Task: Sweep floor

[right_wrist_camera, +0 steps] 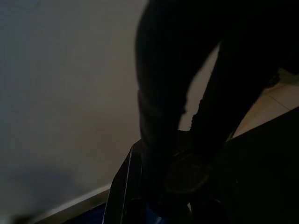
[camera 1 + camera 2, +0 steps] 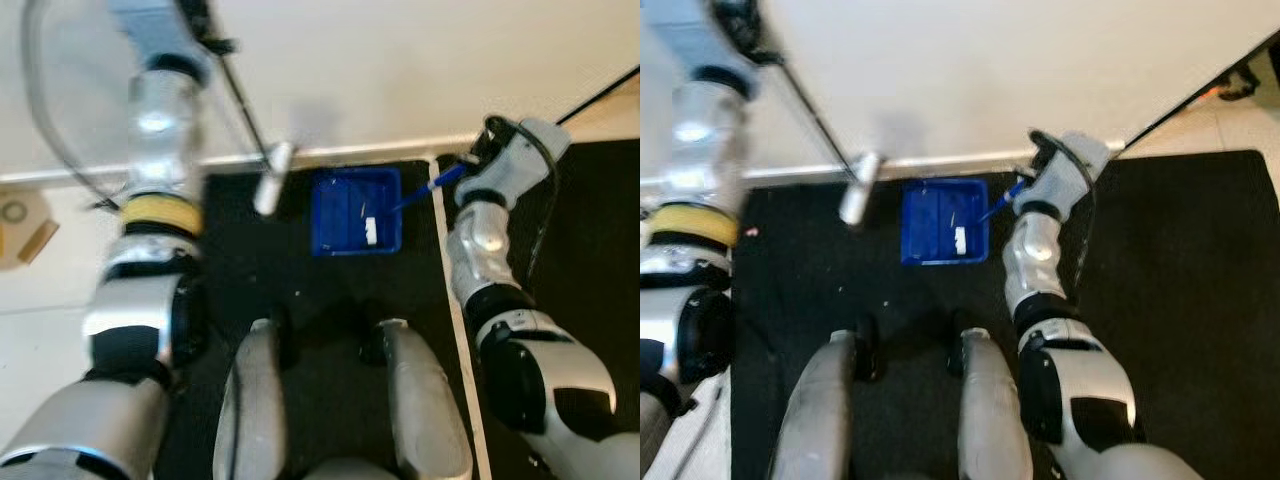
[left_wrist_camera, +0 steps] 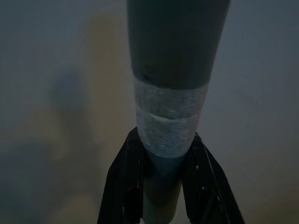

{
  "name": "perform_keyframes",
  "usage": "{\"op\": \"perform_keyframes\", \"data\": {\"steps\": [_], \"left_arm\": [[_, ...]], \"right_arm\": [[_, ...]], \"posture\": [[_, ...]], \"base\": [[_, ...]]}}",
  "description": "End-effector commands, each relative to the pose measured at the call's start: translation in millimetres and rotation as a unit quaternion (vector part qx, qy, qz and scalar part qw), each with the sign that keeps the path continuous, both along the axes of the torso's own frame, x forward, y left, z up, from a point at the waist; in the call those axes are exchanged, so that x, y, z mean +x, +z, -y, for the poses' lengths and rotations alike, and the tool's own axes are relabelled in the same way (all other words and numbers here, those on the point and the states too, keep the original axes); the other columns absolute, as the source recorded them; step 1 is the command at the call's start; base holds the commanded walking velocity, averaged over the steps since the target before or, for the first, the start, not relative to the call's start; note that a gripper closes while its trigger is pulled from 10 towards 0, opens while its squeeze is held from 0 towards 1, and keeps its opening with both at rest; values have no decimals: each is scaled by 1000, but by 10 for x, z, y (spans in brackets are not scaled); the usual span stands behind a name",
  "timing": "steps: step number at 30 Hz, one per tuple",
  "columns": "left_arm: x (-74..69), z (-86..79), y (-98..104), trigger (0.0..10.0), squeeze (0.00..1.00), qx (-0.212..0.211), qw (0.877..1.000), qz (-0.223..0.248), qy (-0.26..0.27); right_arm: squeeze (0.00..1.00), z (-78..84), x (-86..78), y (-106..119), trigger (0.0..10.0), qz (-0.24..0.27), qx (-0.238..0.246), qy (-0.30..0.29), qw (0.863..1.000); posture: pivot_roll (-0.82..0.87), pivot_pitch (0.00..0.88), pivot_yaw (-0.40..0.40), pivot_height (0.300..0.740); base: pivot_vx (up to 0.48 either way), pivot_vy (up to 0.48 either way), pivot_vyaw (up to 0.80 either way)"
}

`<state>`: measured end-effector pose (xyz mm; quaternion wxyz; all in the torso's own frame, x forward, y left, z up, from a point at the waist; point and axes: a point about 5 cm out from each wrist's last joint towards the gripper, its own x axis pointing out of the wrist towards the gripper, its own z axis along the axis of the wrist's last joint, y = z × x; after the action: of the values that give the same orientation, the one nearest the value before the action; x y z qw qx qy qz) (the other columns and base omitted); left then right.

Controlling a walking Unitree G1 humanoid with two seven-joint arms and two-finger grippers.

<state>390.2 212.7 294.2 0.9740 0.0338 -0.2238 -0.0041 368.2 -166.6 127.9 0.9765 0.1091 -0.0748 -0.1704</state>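
Blue dustpan [image 2: 355, 210] (black mat [image 2: 1200, 260])

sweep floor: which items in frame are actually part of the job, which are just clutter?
In the job:
broom, handle in left gripper
blue dustpan, held by right gripper
white scrap in dustpan
black mat

Lying about:
tape roll

No text, label, brand, number or sign can be read anywhere in these pictures. The blue dustpan [image 2: 355, 211] on the black mat [image 2: 1200, 260] carries no legible marking, and the pale tape [image 3: 170, 122] wrapped around the broom handle [image 3: 176, 42] is blank. The wall [image 2: 400, 60] behind is plain.
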Motion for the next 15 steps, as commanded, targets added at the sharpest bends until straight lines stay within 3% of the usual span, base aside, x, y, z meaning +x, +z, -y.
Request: {"op": "perform_keyframes", "data": {"steps": [1,3,4,5,6,9,12,15], "left_arm": [[-96,-144,-196,10000,0,43,998,-36,6],[-198,-339,-507,10000,0,73,992,-93,33],[-198,-339,-507,10000,0,73,992,-93,33],[-272,-454,-873,10000,0,122,981,-139,61],[-323,-488,-1053,10000,0,130,977,-152,74],[-365,-506,-1165,10000,0,133,975,-161,81],[-494,-464,-1652,10000,0,-34,972,-209,106],[-529,-432,-1769,10000,0,-62,966,-222,112]], "right_arm": [[0,49,-185,-489,10000,-110,15,5,994],[0,128,-188,-490,10000,-111,12,5,994],[0,128,-188,-490,10000,-111,12,5,994],[0,202,-198,-501,10000,-113,11,6,994],[0,240,-205,-505,10000,-113,11,5,994],[0,265,-210,-508,10000,-113,12,5,994],[0,381,-230,-512,10000,-106,20,16,994],[0,415,-233,-510,10000,-103,27,19,994]], "posture": [[55,257,-53,740],[60,238,-64,740],[60,238,-64,740],[70,168,-86,740],[70,159,-88,740],[70,159,-88,740],[66,105,-95,740],[61,97,-91,740]], "base": [[0,0,0],[0,0,0],[0,0,0],[0,0,0],[0,0,0],[0,0,0],[0,0,0],[0,0,0]]}}
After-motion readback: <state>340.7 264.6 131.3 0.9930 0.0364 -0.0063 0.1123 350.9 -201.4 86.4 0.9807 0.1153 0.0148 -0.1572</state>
